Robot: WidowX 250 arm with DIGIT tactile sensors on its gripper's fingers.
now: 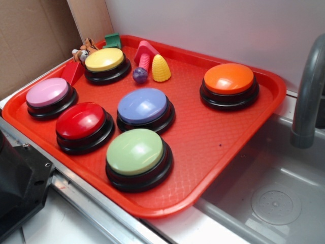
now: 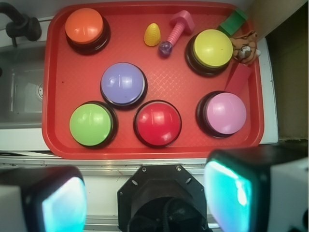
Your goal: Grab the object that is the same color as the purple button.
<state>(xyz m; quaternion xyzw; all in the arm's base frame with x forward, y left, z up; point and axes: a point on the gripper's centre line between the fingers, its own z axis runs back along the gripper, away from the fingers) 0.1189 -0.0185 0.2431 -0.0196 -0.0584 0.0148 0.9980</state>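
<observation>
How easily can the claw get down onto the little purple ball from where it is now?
Probably yes, but it's tight. The claw is open, high above the tray's near edge, with nothing over the ball. The pink screw touches it, and the corn and yellow button crowd the sides.

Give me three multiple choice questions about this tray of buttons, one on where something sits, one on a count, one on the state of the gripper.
1. Where does the purple ball lie?
A. between the pink screw toy and the yellow corn toy
B. on the green button
C. in the sink

2. How many domed buttons stand on the red tray?
A. four
B. six
C. eight

3. How is the gripper?
A. shut on the ball
B. pressing the purple button
C. open, holding nothing

Answers: 1 A, it lies at the screw's tip beside the corn. 2 B, yellow, pink, red, purple, green, orange. 3 C, the wrist view shows its fingers spread, short of the tray.
</observation>
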